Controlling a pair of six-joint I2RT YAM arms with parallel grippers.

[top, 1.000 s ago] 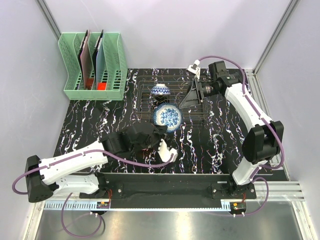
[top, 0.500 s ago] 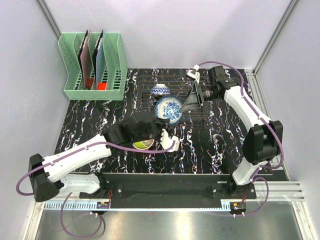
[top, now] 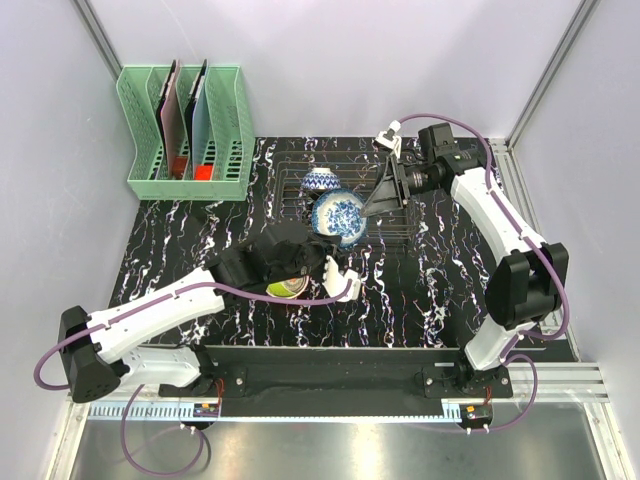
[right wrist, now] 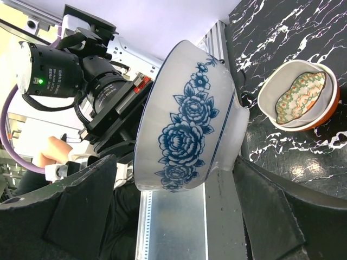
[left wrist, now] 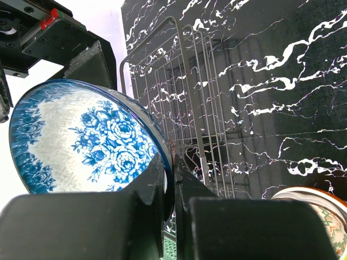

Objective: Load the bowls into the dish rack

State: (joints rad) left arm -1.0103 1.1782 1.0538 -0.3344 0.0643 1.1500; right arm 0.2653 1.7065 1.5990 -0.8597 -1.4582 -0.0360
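The white porcelain bowl with blue roses (top: 338, 218) is tipped up on edge over the near side of the low dark wire dish rack (top: 290, 205). It isn't seated yet, as far as I can judge. The left gripper (left wrist: 171, 165) is pinched shut on its rim, one finger inside and one outside. The right gripper (top: 375, 200) stands spread wide at the bowl's far side, with the bowl's rounded outer wall between its black fingers. I can't see either finger touching it, so I'd call that hand empty.

A second blue-and-white bowl (top: 320, 180) sits in the rack's far row, so one is loaded and this would be the second. A lime green bowl (top: 287, 289) peeks out from under the left arm. A bowl with an orange outer rim and red-green squiggles on a white inside (right wrist: 298, 95) rests upright on the mat. A fifth I can't find.

The bowls look glazed, smooth and hard. The rack is thin, open wire. The black mat veined with white like marble (top: 420, 290) looks flat and shiny.
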